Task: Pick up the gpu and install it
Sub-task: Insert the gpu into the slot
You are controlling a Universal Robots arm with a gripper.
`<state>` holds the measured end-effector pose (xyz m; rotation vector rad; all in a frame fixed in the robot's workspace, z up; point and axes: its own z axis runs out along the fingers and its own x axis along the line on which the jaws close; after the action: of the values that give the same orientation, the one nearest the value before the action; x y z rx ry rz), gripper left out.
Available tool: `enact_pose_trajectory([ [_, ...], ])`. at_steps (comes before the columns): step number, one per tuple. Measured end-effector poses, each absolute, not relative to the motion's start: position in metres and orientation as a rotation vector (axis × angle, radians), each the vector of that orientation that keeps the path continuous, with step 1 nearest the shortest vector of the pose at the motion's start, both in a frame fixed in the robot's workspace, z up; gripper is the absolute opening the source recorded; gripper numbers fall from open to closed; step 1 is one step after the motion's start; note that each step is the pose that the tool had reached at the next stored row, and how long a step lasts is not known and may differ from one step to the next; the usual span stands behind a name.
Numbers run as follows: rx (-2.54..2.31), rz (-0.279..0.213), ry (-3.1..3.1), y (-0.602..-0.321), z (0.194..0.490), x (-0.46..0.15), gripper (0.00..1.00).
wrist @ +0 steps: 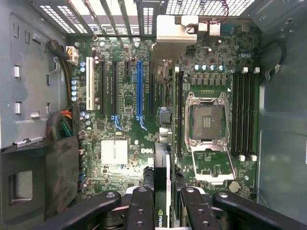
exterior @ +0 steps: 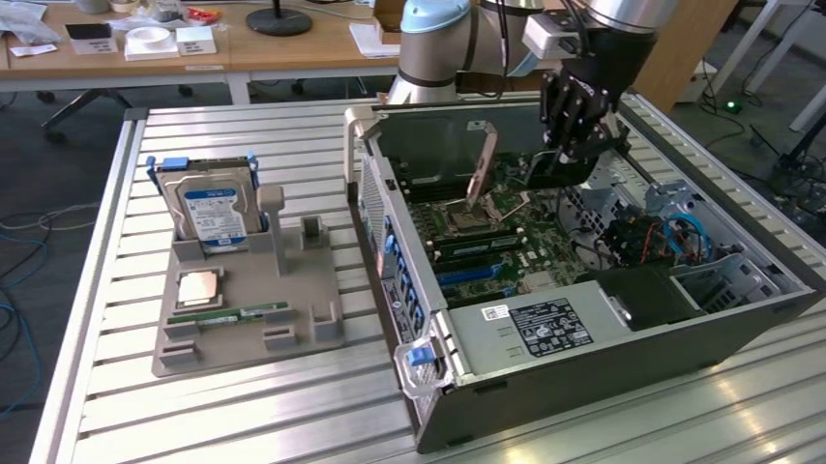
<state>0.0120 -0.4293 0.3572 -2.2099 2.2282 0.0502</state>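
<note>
Jaws are clamping onto the gpu (wrist: pixel 162 179), a thin card with a black cooler and a small green logo on its edge. The black-fingered gripper (exterior: pixel 568 130) is carrying it edge-on, I'm guessing so the contact edge is pointing down at the slots. In the exterior view it's hanging in the upper right of the frame, inside the open grey metal computer case (exterior: pixel 620 338) and over the green motherboard (wrist: pixel 124 124), and it's looking not seated yet to me. The card's connector edge is hiding behind its own body and the fingers. So I'm not managing to tell whether it's lining up with the long blue slot (wrist: pixel 139 88) or a neighbour.
</note>
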Motion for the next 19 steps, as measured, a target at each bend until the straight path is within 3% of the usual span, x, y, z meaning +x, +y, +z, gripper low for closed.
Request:
enact_pose_trajectory([
  [19,-2.203,0.023,2.211,-0.429,0.341,-0.003,0.26],
])
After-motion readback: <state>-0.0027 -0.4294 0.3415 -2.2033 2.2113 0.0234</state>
